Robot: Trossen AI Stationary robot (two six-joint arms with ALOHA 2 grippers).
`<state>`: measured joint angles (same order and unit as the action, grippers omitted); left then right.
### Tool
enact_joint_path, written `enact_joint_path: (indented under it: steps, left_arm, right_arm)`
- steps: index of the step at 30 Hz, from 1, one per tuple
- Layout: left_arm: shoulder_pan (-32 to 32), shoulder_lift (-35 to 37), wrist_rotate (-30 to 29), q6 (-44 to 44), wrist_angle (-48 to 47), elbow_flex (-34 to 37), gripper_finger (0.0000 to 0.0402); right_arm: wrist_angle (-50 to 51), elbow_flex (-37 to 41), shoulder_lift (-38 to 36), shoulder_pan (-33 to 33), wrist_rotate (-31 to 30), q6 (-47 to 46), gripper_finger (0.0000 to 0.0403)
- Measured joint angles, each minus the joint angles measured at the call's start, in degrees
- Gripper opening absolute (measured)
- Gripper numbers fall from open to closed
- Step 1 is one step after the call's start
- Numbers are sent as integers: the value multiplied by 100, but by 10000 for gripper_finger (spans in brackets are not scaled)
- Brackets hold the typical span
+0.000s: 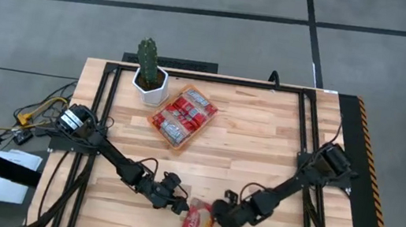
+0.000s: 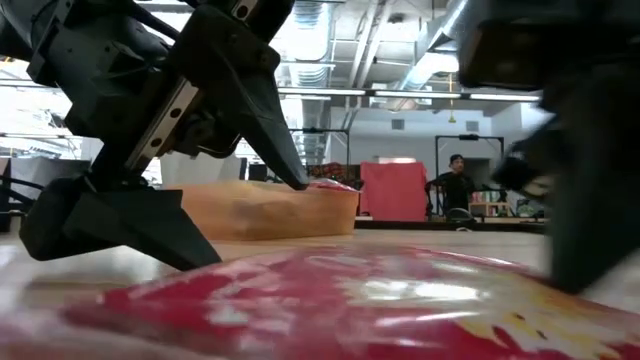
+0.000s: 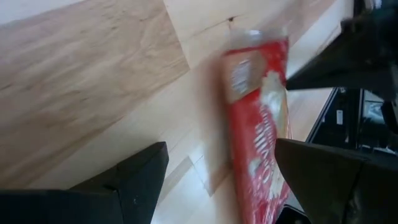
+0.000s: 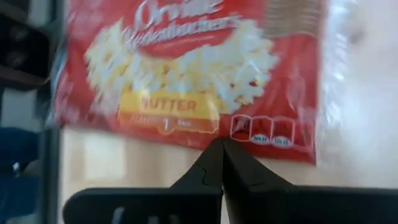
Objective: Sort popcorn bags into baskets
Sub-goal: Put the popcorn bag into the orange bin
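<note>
One red popcorn bag (image 1: 197,226) lies flat on the table near its near edge, between my two grippers. The other popcorn bags (image 1: 184,115) lie packed in the orange tray (image 1: 179,150) farther back. My left gripper (image 1: 181,204) is open at the bag's left side. In its wrist view the bag (image 3: 258,124) runs between the spread fingers (image 3: 221,171). My right gripper (image 1: 221,221) is shut and low at the bag's right side. Its closed tips (image 4: 222,144) point at the bag's printed face (image 4: 180,68). My right gripper comes in low from the table's right, its shut fingertips (image 4: 222,149) at the bag's right long edge (image 4: 261,152). The bag lies flat on the table. I cannot tell whether the tips touch it. My left gripper's open fingers stand around the bag's left end; contact does not show.
A white pot with a green cactus (image 1: 149,74) stands at the far left, beside the tray. The tray (image 2: 260,210) shows behind the bag (image 2: 350,300) in the low view. Bare wood lies between the tray and the grippers and toward the right. A person sits in the room beyond.
</note>
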<state>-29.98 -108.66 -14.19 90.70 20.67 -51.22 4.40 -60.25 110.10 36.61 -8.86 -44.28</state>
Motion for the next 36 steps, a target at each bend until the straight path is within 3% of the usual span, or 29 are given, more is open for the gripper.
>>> enact_joint_path:
  steps: [11,14,22,27,36]
  left_arm:
    - [35,-2,-51,40,-20,0,295]
    - [35,-4,-75,41,-74,2,295]
    - [35,-7,-147,104,-145,2,295]
    - [-51,-11,-239,125,-85,7,295]
    - [-58,-11,-214,197,23,9,295]
  right_arm:
    - [-356,-15,-23,-991,-176,862,15]
    - [-310,-18,-323,-1065,-164,987,13]
    - [-230,-26,-1015,-395,-145,550,25]
    - [-363,-30,-754,75,-136,364,11]
    - [-1072,-32,100,122,94,313,25]
